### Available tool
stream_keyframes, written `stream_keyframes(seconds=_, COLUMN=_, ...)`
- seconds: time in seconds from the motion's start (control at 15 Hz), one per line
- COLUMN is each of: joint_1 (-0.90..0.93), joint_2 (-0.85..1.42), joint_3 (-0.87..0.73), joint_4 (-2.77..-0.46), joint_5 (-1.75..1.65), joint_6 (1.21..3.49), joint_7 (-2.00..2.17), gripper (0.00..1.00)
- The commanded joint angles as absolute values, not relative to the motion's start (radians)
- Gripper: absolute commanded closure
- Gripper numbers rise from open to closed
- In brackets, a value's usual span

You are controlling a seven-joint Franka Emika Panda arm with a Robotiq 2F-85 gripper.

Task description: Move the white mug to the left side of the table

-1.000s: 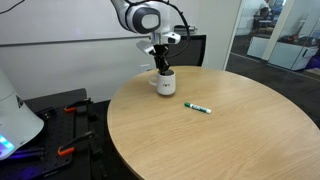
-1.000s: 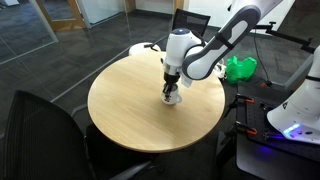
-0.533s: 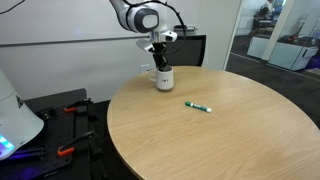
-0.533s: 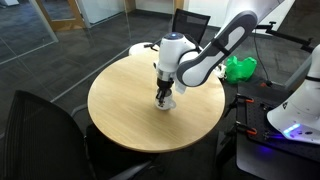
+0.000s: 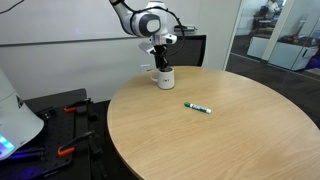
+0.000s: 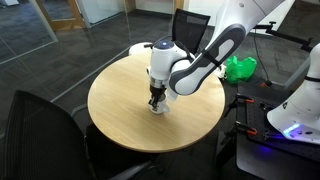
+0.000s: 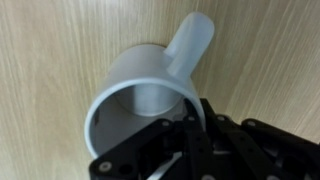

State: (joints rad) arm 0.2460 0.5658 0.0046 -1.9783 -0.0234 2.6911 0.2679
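Observation:
The white mug (image 5: 164, 77) stands upright on the round light-wood table (image 5: 220, 130), near its edge in an exterior view. It also shows in an exterior view (image 6: 157, 106) under the arm. My gripper (image 5: 161, 66) comes down from above and is shut on the mug's rim. In the wrist view the white mug (image 7: 140, 90) fills the frame, open end toward the camera, handle pointing up right, and my gripper (image 7: 185, 135) clamps its rim wall at the lower right.
A green-and-white marker (image 5: 197, 107) lies on the table a short way from the mug. A black chair (image 6: 45, 130) stands by the table, another chair (image 6: 190, 25) behind it. A green object (image 6: 238, 68) sits off the table.
My gripper has slid the mug across the table toward its edge, farther from the marker. The marker has not moved.

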Motion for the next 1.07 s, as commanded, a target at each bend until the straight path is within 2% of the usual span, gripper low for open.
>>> stream_keyframes(seconds=0.0, joint_1=0.289, joint_2=0.574, joint_3=-0.035, joint_4=-1.929, joint_5=-0.056, joint_6=2.655, joint_7=0.334, gripper=0.98)
stream_keyframes(seconds=0.27, joint_1=0.327, joint_2=0.567, joint_3=-0.072, joint_4=-1.930, joint_5=-0.084, joint_6=2.660, joint_7=0.386, gripper=0.98)
stream_keyframes(seconds=0.4, joint_1=0.342, joint_2=0.566, joint_3=-0.086, joint_4=-1.930, joint_5=-0.098, joint_6=2.657, joint_7=0.411, gripper=0.73)
stream_keyframes(seconds=0.53, joint_1=0.348, joint_2=0.568, joint_3=-0.092, joint_4=-1.921, joint_5=-0.103, joint_6=2.656, joint_7=0.424, gripper=0.71)
stream_keyframes(seconds=0.73, joint_1=0.356, joint_2=0.561, joint_3=-0.099, joint_4=-1.921, joint_5=-0.104, joint_6=2.654, joint_7=0.440, gripper=0.59)
stream_keyframes(seconds=0.8, joint_1=0.359, joint_2=0.557, joint_3=-0.101, joint_4=-1.923, joint_5=-0.105, joint_6=2.653, joint_7=0.449, gripper=0.59)
stream_keyframes(seconds=1.0, joint_1=0.380, joint_2=0.529, joint_3=-0.120, joint_4=-1.944, joint_5=-0.119, joint_6=2.632, joint_7=0.487, gripper=0.44)
